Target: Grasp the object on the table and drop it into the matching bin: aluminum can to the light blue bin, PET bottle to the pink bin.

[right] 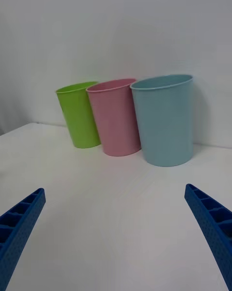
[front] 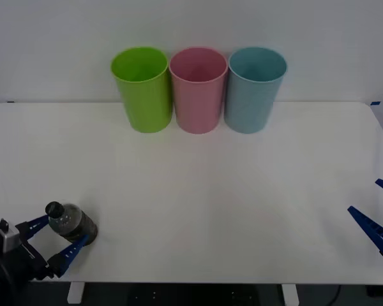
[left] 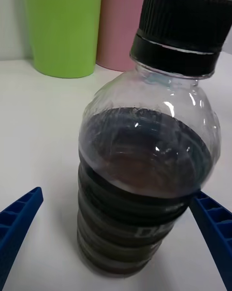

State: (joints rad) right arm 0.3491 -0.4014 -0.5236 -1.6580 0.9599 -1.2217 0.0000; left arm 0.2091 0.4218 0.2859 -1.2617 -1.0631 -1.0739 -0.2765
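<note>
Three bins sit in a row at the top centre of the front view, w/ the big white table (front: 198, 191) taking up most of the frame below them. Lime green bin (front: 142, 88) on the left, pink bin (front: 198, 88) in the middle, light blue bin (front: 255, 88) on the right, rims touching or nearly so. All upright w/ mouths open upward, which makes sense bc stuff gets dropped in from above.

Right gripper (front: 378, 213) is parked at the right edge of the front view, low, fingers spread wide apart w/ nothing between them. Looks idle to me; its wrist cam just stares at the bins.

Left gripper (front: 56, 239) is down in the lower left corner of the front view. Fingers are open and straddle the PET bottle (front: 70, 221), one on each side, not clamped yet afaict: in the left wrist view one finger stands clear of the bottle and the other is right at its side, maybe touching. So it's lined up for the grab, not holding.

Bottle stands upright on the table, long axis vertical, black cap (left: 182, 28) pointing up, dark liquid filling the lower body. Still well apart from the bins. Pink is the match since it's PET, so the lift goes toward the middle one imo.
</note>
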